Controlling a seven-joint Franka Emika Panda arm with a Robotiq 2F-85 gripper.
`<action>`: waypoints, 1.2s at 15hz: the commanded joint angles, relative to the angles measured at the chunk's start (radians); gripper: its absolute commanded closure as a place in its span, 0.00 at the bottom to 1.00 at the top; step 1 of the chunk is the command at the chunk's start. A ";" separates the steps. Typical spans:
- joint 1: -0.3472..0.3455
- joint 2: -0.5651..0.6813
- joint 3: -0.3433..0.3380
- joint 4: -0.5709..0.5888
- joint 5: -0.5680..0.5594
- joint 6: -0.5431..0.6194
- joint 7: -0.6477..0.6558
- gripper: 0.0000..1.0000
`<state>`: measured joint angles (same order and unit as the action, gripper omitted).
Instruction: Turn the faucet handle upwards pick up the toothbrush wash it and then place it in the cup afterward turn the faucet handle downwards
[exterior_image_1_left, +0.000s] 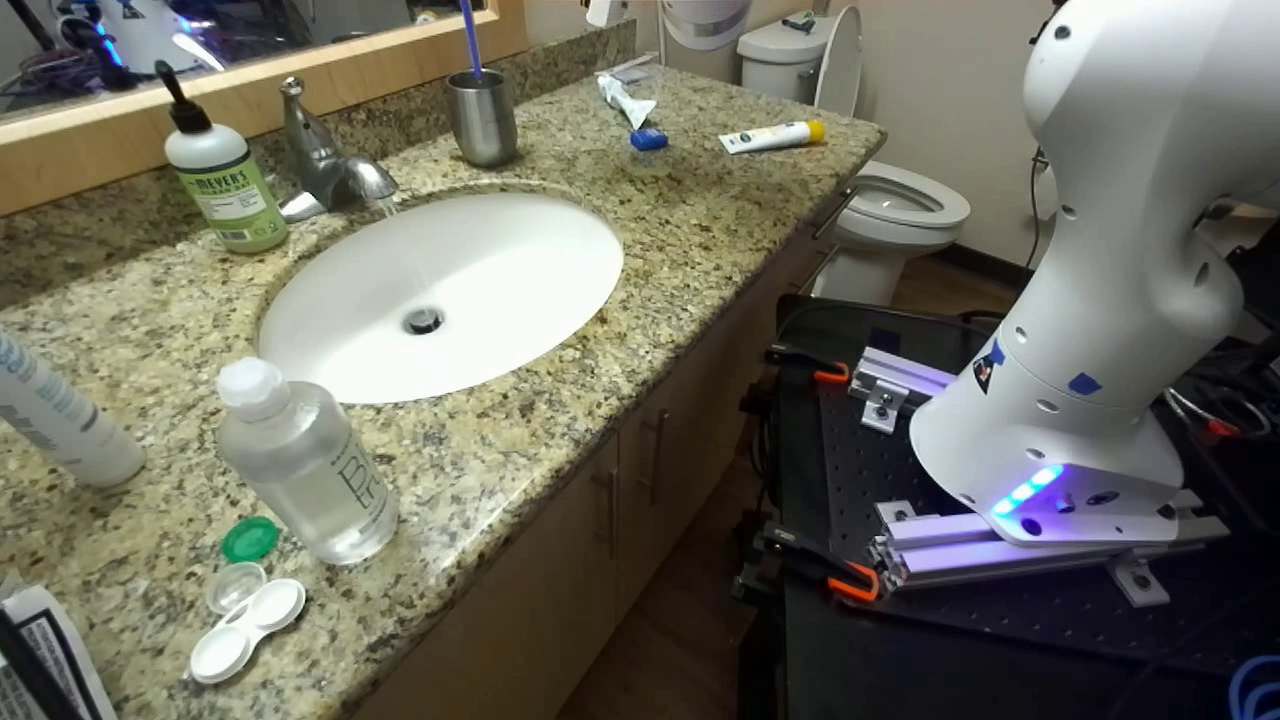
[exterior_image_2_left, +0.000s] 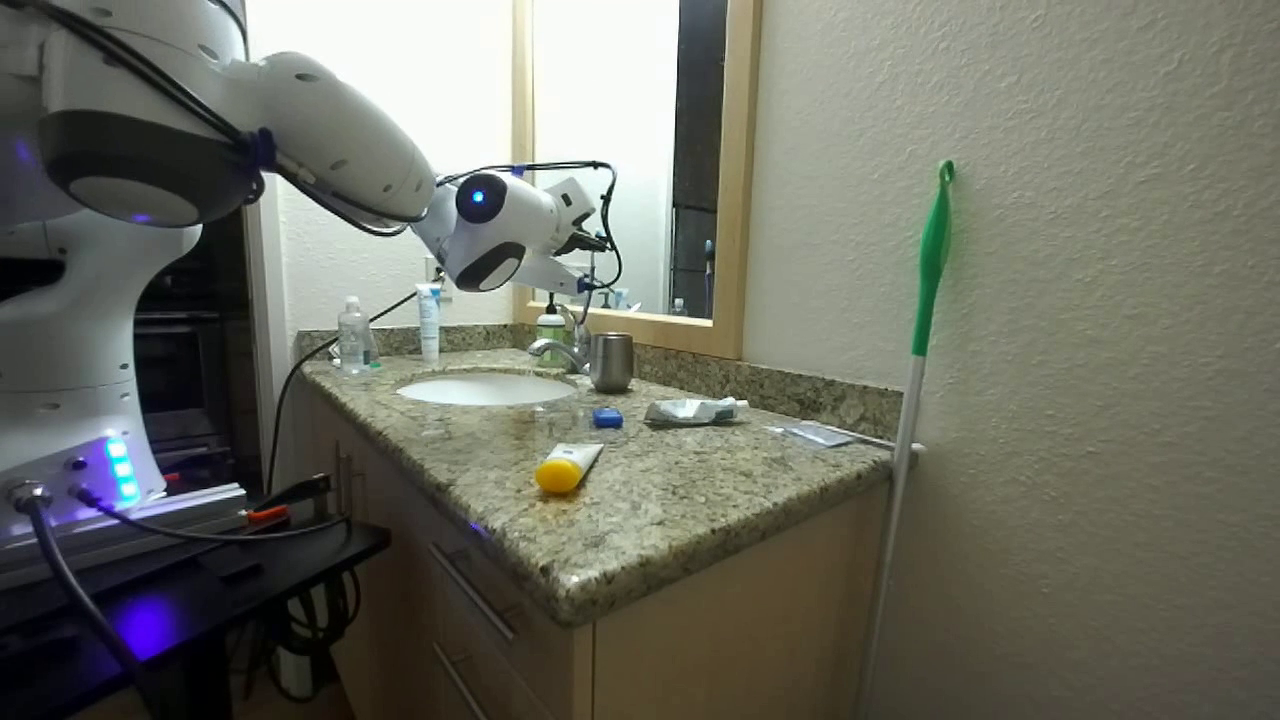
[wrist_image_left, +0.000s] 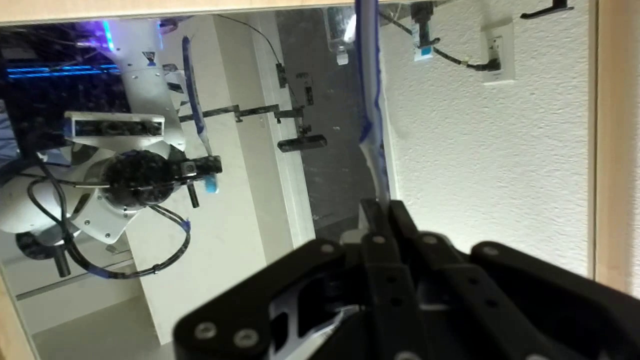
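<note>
Wrist view: the mirror (wrist_image_left: 267, 225) spreads from the left; right of centre, the gripper (wrist_image_left: 383, 206) has its fingers clamped on the toothbrush (wrist_image_left: 370, 90). In an exterior view, left to right, stand the soap bottle (exterior_image_1_left: 225, 185), the chrome faucet handle (exterior_image_1_left: 300, 117) pointing up, with water (exterior_image_1_left: 391, 208) falling from the spout (exterior_image_1_left: 370, 180) into the basin (exterior_image_1_left: 520, 250), then the upright grey cup (exterior_image_1_left: 484, 125). The toothbrush's lower end overlaps the cup's rim there; whether it sits inside, I cannot tell. Further right lie a crumpled tube (exterior_image_1_left: 622, 100) and a yellow-capped tube (exterior_image_1_left: 768, 137).
</note>
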<state>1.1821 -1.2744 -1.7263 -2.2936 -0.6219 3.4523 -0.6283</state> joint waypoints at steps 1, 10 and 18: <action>0.010 -0.091 0.033 0.012 -0.087 -0.011 -0.042 0.99; 0.006 -0.071 0.044 0.023 -0.118 0.001 -0.006 0.95; -0.044 -0.144 0.056 0.071 -0.109 0.002 -0.090 0.99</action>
<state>1.1560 -1.3729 -1.6803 -2.2318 -0.7624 3.4545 -0.6500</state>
